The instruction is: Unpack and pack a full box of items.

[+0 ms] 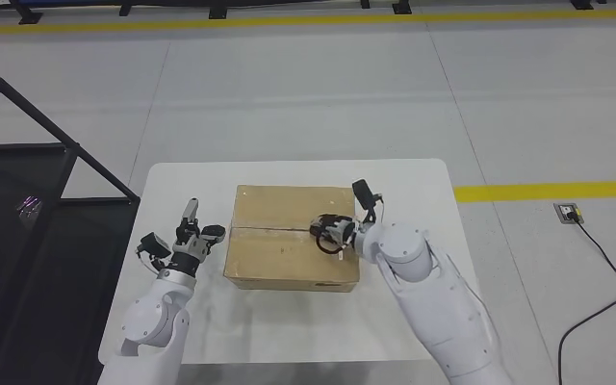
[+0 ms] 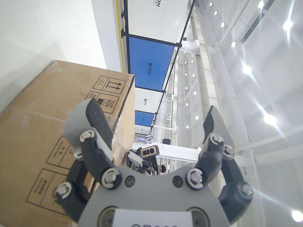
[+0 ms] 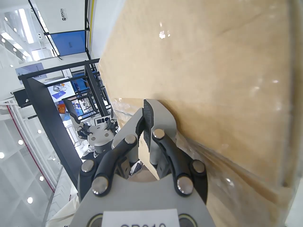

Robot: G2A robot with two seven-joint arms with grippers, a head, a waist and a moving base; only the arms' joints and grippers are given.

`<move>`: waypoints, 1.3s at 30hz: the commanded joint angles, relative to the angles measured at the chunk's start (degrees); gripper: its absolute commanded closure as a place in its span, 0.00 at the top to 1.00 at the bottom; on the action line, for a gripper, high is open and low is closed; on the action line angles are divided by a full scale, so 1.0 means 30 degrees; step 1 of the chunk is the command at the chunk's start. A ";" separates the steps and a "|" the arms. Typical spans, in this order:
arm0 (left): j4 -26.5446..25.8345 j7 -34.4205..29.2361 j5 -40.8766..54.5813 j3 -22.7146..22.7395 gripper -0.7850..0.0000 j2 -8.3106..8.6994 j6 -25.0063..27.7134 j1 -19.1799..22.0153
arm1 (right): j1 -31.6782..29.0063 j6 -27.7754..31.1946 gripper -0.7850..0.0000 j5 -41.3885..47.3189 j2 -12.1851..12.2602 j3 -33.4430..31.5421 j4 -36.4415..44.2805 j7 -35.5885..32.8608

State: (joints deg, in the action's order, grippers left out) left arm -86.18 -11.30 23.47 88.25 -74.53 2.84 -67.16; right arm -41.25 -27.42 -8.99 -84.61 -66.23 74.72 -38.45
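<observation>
While the left gripper [image 2: 153,114] is held wide open, empty, beside the symbol-printed cardboard box [image 2: 35,119], the right gripper [image 3: 146,114] is closed against its top.

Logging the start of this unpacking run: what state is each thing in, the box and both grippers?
box: closed, flaps down, taped.
left gripper: jaws open, empty, beside the box.
right gripper: jaws shut, at the box's top seam.

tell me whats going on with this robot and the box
A two-armed robot is at a closed cardboard box on a white table. Its right gripper is shut, over the box top by the centre seam. The left gripper is open beside the box. Nothing is unpacked yet.
</observation>
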 commanded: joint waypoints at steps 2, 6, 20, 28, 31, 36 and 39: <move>-0.0025 -0.0035 0.0033 -0.0019 1.00 -0.0002 -0.0002 0.0024 | -0.0410 -0.0430 0.00 -0.0212 0.0154 -0.0446 0.0433 0.0138; -0.0043 -0.0022 0.0080 -0.0035 1.00 -0.0007 -0.0005 0.0037 | -0.0598 -0.0924 0.00 -0.0457 0.0285 -0.0660 0.0570 0.0059; 0.0003 0.0020 0.0117 0.0074 1.00 0.0010 -0.0092 0.0134 | -0.2223 -0.1349 0.00 -0.1189 0.0822 -0.1780 0.2926 0.0306; 0.0029 0.0027 0.0132 0.0073 1.00 0.0013 -0.0152 0.0250 | -0.2862 -0.2027 0.00 -0.1937 0.1098 -0.2131 0.3821 0.0309; 0.0037 0.0031 0.0154 0.0076 1.00 0.0012 -0.0139 0.0285 | -0.3207 -0.2026 0.00 -0.1834 0.1194 -0.2440 0.4154 0.0318; 0.0128 0.0113 0.0281 0.0246 1.00 0.0027 -0.0189 0.0369 | -0.3878 -0.1725 0.00 -0.1432 0.1357 -0.3169 0.4765 0.0528; 0.0244 0.0149 0.0550 0.0458 1.00 0.0038 -0.0124 0.0378 | -0.4276 -0.1272 0.00 -0.1001 0.1458 -0.3731 0.5179 0.0637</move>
State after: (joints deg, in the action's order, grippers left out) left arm -85.57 -10.91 24.74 89.38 -74.42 2.37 -66.02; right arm -53.74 -31.77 -12.42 -80.33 -76.89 89.89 -36.64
